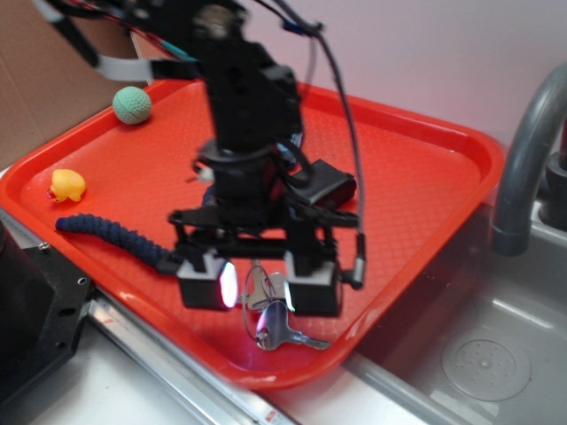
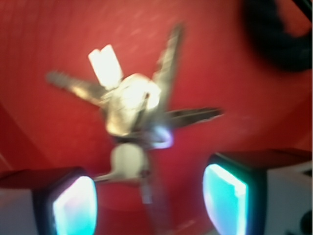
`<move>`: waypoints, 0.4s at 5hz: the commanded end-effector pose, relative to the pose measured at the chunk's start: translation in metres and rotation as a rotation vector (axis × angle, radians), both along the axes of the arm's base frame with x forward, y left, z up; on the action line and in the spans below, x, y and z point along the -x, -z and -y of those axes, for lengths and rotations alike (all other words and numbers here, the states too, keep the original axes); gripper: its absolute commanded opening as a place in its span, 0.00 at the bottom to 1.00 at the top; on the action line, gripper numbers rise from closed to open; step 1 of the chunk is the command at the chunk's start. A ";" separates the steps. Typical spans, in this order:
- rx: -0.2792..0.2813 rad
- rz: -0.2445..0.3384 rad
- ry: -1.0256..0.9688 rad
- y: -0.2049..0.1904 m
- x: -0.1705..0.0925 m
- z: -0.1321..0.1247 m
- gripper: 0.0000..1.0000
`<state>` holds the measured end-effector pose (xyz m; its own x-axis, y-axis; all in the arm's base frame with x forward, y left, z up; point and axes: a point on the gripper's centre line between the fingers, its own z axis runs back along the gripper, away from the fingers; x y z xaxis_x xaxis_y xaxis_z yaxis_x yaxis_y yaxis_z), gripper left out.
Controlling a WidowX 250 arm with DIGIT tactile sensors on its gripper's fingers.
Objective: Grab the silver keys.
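The silver keys lie fanned out on the red tray, close to its front edge. My gripper points down right above them, jaws open, and the key ring shows in the gap between the two fingers. In the wrist view the keys spread out just ahead of my gripper. One key reaches back between the glowing pads. The view is blurred, and I cannot tell whether the fingers touch the keys.
On the tray are a green ball at the far left, a yellow duck and a dark blue braided cord. A grey faucet and a steel sink lie to the right.
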<state>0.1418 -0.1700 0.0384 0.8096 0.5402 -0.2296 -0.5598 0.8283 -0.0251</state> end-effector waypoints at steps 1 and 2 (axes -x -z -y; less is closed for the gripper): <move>0.003 -0.057 0.028 -0.005 -0.005 0.014 0.00; 0.001 -0.050 0.060 -0.009 -0.006 0.011 0.00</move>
